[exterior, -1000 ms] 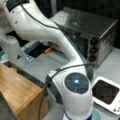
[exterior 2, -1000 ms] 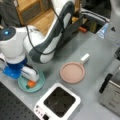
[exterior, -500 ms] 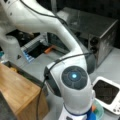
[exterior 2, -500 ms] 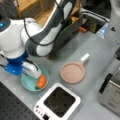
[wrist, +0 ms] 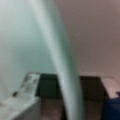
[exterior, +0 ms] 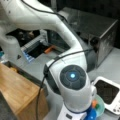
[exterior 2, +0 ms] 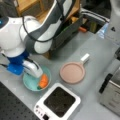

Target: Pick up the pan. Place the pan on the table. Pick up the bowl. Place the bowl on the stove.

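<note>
The teal bowl [exterior 2: 31,82] holds orange food [exterior 2: 44,80] and is held up off the grey table [exterior 2: 82,42] at a front view's lower left. My gripper [exterior 2: 36,73] is at the bowl's near rim. In the wrist view the rim of the bowl [wrist: 53,45] runs between the fingers of the gripper [wrist: 67,87], which are nearly shut. The pink pan [exterior 2: 72,73] lies flat on the table to the right of the bowl, white handle pointing up-right. The white stove [exterior 2: 58,103] with its black top is bare, just below both. A sliver of the bowl [exterior: 101,106] shows beside the stove [exterior: 107,91].
A silver toaster oven [exterior: 97,32] stands behind the stove; its corner [exterior 2: 112,92] shows at a front view's right edge. A light wooden box [exterior: 20,92] sits at a front view's lower left. My arm [exterior: 72,82] blocks much of that view.
My gripper has come up a little with the bowl. The pan and the stove have not moved.
</note>
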Controlling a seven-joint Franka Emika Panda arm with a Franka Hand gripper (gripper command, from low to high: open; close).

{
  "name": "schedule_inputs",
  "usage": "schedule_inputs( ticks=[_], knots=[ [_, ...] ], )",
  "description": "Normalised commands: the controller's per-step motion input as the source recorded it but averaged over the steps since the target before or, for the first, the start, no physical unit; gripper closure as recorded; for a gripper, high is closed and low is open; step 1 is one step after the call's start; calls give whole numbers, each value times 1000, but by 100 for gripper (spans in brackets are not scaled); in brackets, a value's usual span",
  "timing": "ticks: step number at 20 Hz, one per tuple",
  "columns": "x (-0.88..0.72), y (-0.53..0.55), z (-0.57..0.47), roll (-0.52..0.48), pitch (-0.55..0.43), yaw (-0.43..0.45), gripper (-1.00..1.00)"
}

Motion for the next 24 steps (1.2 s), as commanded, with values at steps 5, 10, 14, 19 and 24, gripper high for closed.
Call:
schedule_inputs(
  ticks=[5, 10, 14, 19, 24],
  knots=[
    [-121, 528, 36, 194, -69, -223, 100],
    [-137, 687, -14, 101, -86, -259, 100],
    [-171, 554, -79, 20, -126, -261, 100],
    [-175, 438, -147, -47, -167, -207, 100],
    [-161, 214, -162, -92, -183, -148, 100]
  ],
)
